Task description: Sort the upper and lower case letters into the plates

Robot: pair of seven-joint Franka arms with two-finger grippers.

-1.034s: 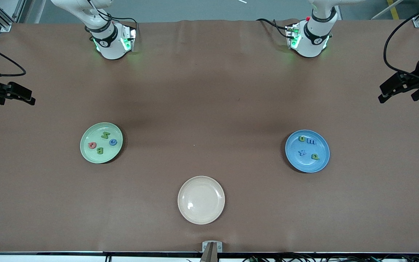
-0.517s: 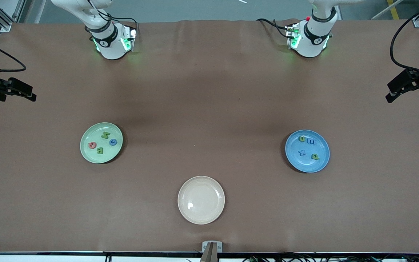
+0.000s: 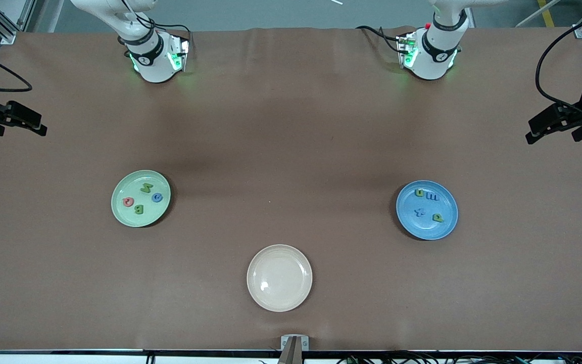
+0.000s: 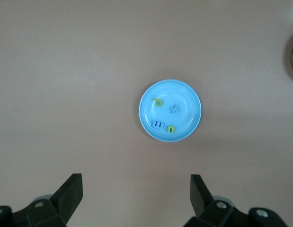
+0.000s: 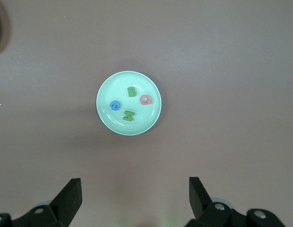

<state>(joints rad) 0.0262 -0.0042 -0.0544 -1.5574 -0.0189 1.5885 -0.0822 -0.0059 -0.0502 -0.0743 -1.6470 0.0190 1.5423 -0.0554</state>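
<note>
Now, risk: nothing is threatening the sorted letters (image 3: 141,198) unless an arm is sweeping low.
Left gripper (image 4: 136,196): gaping empty over the table's end.
Right gripper (image 5: 135,198): likewise.

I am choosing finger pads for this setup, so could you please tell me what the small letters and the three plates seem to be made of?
The letters look like matte foam or soft plastic: flat, thick-edged, no shine. The green plate, blue plate and cream plate look like glossy hard plastic or glazed ceramic; the cream plate shows a bright glint. Which of these cannot be told.
</note>
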